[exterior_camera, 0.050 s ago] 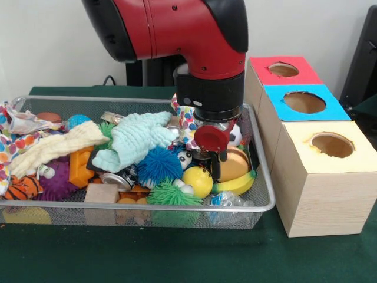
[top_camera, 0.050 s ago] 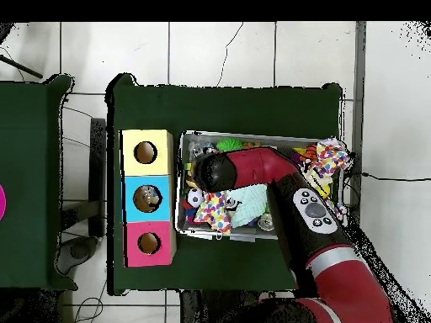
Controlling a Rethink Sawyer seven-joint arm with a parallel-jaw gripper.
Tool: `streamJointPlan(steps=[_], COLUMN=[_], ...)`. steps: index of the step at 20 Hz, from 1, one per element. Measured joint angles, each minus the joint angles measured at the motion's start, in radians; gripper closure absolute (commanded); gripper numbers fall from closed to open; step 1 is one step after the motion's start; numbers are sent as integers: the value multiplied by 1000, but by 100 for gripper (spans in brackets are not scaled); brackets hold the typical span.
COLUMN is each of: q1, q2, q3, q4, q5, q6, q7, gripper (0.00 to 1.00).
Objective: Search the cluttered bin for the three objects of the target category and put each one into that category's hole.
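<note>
The wire bin (exterior_camera, 0.050 s ago: 264,177) is heaped with toys, cloths and cans. My gripper (exterior_camera, 0.050 s ago: 214,168) reaches down into its right end, just behind a yellow ball (exterior_camera, 0.050 s ago: 198,180) and beside a toy hamburger (exterior_camera, 0.050 s ago: 235,164) and a banana (exterior_camera, 0.050 s ago: 240,184). It holds nothing. From overhead the red arm shows, its dark wrist (top_camera, 0.050 s ago: 210,172) over the bin's end nearest the boxes. Three wooden boxes stand beside the bin, with a red-topped hole (exterior_camera, 0.050 s ago: 283,69), a blue-topped hole (exterior_camera, 0.050 s ago: 304,102) and a yellow-topped hole (exterior_camera, 0.050 s ago: 331,144). Something small lies inside the blue box's hole (top_camera, 0.050 s ago: 147,198).
Also in the bin are a mint knitted cloth (exterior_camera, 0.050 s ago: 138,138), a blue spiky ball (exterior_camera, 0.050 s ago: 159,165), a green spiky ball (exterior_camera, 0.050 s ago: 171,194), a cream cloth (exterior_camera, 0.050 s ago: 56,147), an orange block (exterior_camera, 0.050 s ago: 80,167), a drink can (exterior_camera, 0.050 s ago: 118,178) and a polka-dot cloth (exterior_camera, 0.050 s ago: 187,121). Green table cloth (exterior_camera, 0.050 s ago: 177,253) lies in front.
</note>
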Motion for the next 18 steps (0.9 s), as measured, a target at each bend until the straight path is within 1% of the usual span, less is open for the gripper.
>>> streamJointPlan(steps=[3, 9, 15, 18], q1=[4, 34, 90, 100], q2=[10, 51, 119, 116], q3=[-4, -33, -57, -66], q4=[-6, -64, -115, -124], q5=[-2, -3, -1, 2], q6=[-5, -42, -66, -61], q7=[0, 0, 0, 0], gripper=[0, 0, 0, 0])
